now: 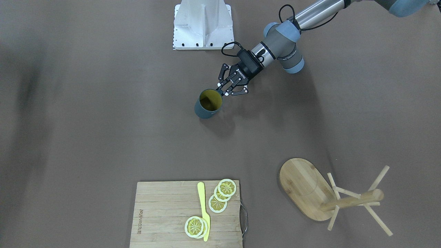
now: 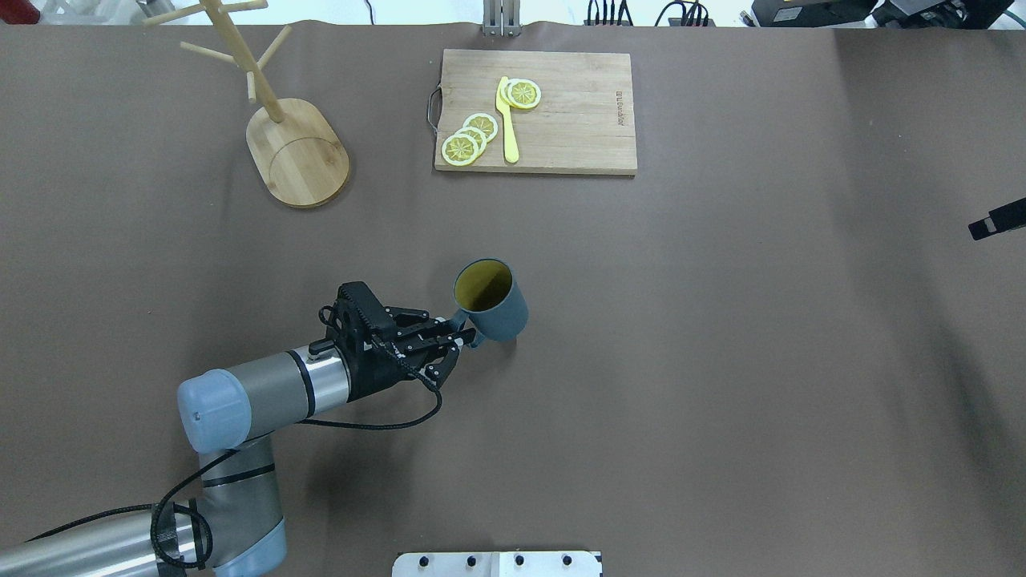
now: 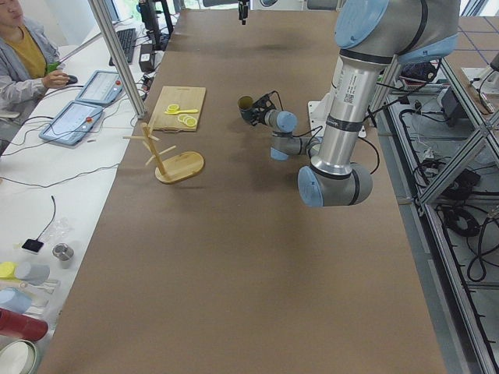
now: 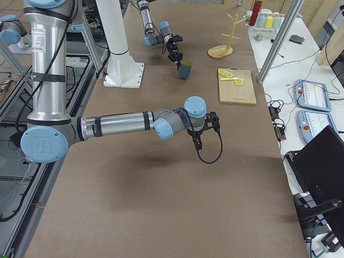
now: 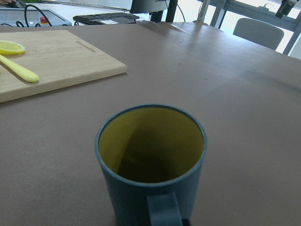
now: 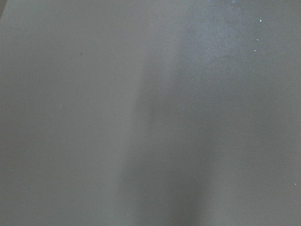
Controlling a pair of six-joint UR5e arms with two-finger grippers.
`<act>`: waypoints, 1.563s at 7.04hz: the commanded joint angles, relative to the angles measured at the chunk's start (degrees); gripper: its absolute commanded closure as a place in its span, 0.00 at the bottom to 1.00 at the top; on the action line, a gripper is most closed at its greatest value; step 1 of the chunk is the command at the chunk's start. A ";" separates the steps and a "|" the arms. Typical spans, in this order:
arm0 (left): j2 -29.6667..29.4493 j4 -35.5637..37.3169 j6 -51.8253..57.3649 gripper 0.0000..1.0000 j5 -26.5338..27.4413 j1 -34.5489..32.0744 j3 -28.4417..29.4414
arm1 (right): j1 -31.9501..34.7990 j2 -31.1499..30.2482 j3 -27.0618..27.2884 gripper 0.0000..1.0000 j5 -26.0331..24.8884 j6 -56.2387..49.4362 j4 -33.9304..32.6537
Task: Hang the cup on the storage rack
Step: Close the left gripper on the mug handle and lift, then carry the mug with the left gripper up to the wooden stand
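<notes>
The cup [image 2: 493, 303], a dark teal mug with a yellowish inside, is mid-table, tilted, its handle toward my left gripper [image 2: 463, 338]. The left gripper is shut on the handle; the front-facing view shows the same grip [image 1: 222, 92] on the cup [image 1: 207, 105]. The left wrist view looks into the cup [image 5: 150, 155] with the handle at the bottom. The storage rack [image 2: 298, 156], a bamboo mug tree on an oval base, stands upright at the far left, well apart from the cup; it also shows in the front-facing view [image 1: 303, 187]. My right gripper [image 4: 198, 141] points down over bare table; it is open.
A wooden cutting board [image 2: 561, 120] with lemon slices [image 2: 469, 138] and a yellow knife [image 2: 506, 120] lies at the far middle, right of the rack. The white robot base [image 1: 203, 26] is at the near edge. An operator sits beyond the far edge [image 3: 23, 54].
</notes>
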 commanded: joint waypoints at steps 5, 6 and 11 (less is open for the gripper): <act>0.35 -5.06 -28.10 1.00 -0.28 -8.25 -3.85 | 1.08 -0.79 0.26 0.00 -0.12 -0.09 0.29; 0.26 -4.97 -29.93 1.00 -0.45 -11.33 -3.85 | 1.17 -0.71 0.35 0.00 -0.21 -0.18 0.38; -0.61 -4.44 -59.05 1.00 -13.28 -24.43 0.79 | 2.04 -1.41 0.79 0.00 -0.30 -0.18 0.47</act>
